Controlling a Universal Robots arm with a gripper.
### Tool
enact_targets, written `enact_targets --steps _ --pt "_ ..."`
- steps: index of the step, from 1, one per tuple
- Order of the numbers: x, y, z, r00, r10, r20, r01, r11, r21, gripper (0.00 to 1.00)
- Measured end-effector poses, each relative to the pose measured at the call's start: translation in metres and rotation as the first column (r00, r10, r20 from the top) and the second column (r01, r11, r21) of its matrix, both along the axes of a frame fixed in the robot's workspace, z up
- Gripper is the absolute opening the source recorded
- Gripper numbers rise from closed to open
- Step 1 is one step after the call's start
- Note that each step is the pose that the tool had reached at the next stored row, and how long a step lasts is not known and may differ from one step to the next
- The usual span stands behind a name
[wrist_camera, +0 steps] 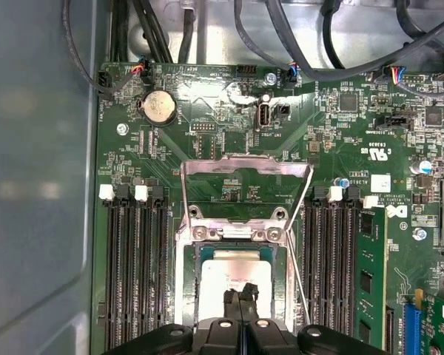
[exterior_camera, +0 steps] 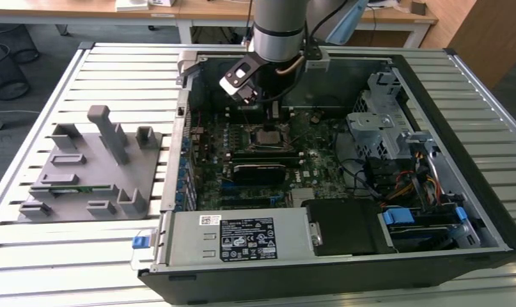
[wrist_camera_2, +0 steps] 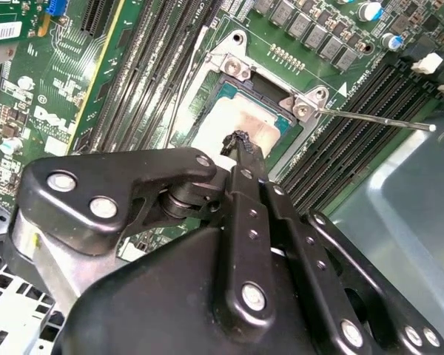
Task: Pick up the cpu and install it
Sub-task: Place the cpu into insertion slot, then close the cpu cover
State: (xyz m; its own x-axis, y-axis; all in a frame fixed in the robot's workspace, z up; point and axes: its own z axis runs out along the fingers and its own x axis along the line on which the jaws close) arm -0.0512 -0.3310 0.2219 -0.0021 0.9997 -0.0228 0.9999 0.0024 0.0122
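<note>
gripper (wrist_camera_2: 240,140) down on the cpu (wrist_camera_2: 223,123) in the socket (wrist_camera: 240,233)

inside the open computer case (exterior_camera: 475,192), the cpu lies flat in the socket on the motherboard (wrist_camera: 207,133), with the metal cover plate (wrist_camera: 244,166) swung up and the thin lever (wrist_camera_2: 377,120) out to the side. the jaws are clenched together, empty, their tips at the chip's silver top in both wrist views.

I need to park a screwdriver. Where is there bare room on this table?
Bare slats of the table lie nearer the camera than the grey fixture tray and beyond it, and along the exterior view's right of the computer case. Inside it is crowded: cables and the gripper at the cpu.
</note>
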Motion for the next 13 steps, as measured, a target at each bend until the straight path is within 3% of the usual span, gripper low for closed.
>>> enact_targets --steps 13 --pt "0.0 0.0 0.0131 1.0 0.0 -0.0001 0.0 1.0 0.0001 0.11"
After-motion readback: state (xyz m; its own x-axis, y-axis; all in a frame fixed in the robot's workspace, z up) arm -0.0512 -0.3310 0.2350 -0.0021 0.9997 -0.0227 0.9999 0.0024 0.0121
